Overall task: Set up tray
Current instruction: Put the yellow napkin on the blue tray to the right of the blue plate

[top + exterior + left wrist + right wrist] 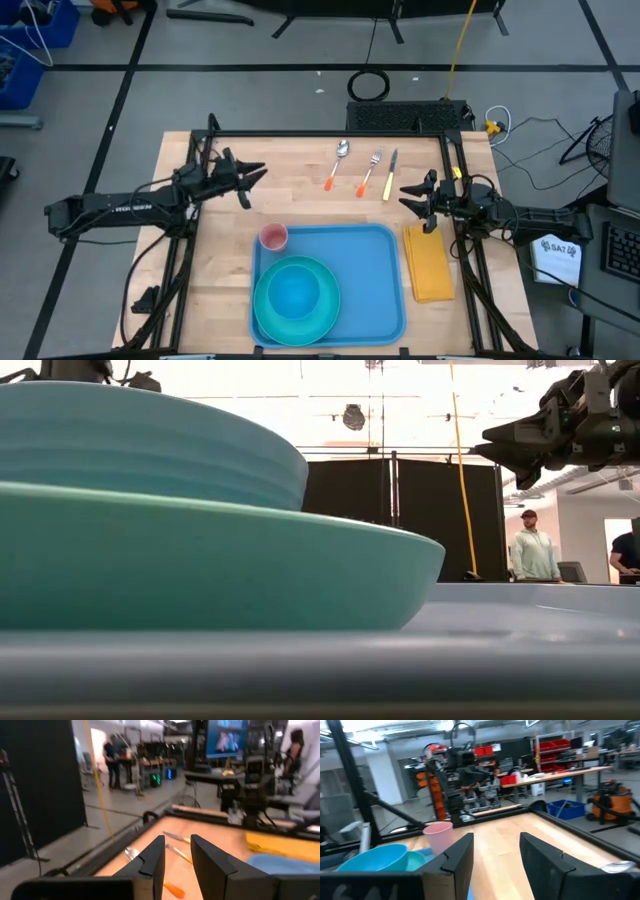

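Light-blue flat plastic tray (370, 290) with raised rim sits at the near-centre of the wooden tabletop (300, 190). On it: round teal plate (268, 318) with a blue bowl (295, 292) stacked inside, small pink cup (274, 238) at the tray's far-left corner. Yellow-orange napkin (430, 263) lies just beside the tray's right edge. Spoon (337, 165), fork (371, 170), knife (391, 172) lined up beyond the tray. Left hand (248, 185) hovers above the tabletop left of the cutlery, fingers released, nothing held. Right hand (412, 197) hovers over the napkin's far end, also released.
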Robot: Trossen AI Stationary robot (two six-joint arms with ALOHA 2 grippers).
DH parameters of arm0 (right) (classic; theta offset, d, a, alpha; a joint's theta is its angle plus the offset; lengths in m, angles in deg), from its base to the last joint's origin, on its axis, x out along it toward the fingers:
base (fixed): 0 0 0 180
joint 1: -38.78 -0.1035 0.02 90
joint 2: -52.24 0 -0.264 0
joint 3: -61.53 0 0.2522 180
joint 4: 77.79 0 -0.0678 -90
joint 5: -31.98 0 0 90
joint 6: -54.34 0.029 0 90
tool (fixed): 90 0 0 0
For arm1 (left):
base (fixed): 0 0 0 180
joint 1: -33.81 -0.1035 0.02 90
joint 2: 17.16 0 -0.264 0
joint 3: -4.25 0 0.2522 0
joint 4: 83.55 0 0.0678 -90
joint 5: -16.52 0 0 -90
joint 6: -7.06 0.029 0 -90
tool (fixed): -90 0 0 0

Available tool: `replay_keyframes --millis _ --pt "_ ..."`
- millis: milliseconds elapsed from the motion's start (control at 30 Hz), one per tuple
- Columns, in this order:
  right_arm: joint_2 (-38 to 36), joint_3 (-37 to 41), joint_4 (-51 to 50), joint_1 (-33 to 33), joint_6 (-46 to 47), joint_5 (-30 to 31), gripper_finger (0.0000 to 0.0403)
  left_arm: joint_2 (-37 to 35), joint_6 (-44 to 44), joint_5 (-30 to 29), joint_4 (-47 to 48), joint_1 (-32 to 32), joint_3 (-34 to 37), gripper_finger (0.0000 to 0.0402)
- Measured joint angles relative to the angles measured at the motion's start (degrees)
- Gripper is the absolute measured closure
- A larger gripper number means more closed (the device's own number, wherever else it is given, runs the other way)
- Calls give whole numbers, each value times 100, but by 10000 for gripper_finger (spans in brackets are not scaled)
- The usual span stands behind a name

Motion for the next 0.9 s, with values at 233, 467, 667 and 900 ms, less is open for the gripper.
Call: replay_keyframes --millis 233,467,667,900 --pt "0 0 0 2 -116 152 250 -802 -223 -1 176 -440 482 305" --pt "0 1 -4 2 -116 152 250 -1979 -391 4 1791 -609 445 305" --pt "0 1 -4 2 -116 169 250 -2841 -635 -87 3154 -609 437 305" --pt "0 0 65 2 531 152 250 -3179 -862 -81 3734 -609 437 305"
